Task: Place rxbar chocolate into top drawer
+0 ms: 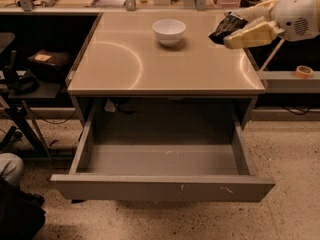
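My gripper (229,32) is at the upper right, above the right side of the table (125,64). It is shut on the rxbar chocolate (226,27), a dark flat bar held between the cream fingers and lifted off the tabletop. The top drawer (162,186) is pulled wide open below the tabletop, its inside bare and its scuffed front panel toward me. The bar is well behind and above the drawer opening.
A white bowl (169,31) stands at the back middle of the table. A dark shelf with black items (42,64) is at the left. A roll of tape (303,71) lies on a ledge at the right. Clutter lines the back counter.
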Controlling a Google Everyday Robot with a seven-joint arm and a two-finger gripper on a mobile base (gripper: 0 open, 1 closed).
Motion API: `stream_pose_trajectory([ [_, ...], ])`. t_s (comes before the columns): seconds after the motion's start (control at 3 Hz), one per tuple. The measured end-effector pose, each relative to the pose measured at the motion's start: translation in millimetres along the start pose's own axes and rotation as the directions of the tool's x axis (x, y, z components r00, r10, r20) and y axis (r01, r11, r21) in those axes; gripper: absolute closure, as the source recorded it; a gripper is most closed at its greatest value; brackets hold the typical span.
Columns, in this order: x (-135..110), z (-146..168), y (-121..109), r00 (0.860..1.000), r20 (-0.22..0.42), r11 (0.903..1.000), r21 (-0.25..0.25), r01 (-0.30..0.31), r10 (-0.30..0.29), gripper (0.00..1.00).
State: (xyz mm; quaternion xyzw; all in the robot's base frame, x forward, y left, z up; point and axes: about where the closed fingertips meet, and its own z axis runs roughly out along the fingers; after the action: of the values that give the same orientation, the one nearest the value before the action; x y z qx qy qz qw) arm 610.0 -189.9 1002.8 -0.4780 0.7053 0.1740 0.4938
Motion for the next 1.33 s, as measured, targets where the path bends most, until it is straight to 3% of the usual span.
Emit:
stream_pose_trajectory([
  [0.33, 11, -4, 32, 1.0, -0.006, 0.999, -0.036, -0.027, 0.027, 1.0],
  [0.67, 12, -4, 31, 1.0, -0.007, 0.9989, -0.037, -0.027, 0.027, 1.0],
  [1.0, 25, -1, 52, 0.999, -0.012, 0.998, -0.035, -0.052, 0.051, 1.0],
  [1.33, 11, -11, 97, 0.999, 0.034, 0.9993, 0.028, -0.024, 0.023, 1.0],
])
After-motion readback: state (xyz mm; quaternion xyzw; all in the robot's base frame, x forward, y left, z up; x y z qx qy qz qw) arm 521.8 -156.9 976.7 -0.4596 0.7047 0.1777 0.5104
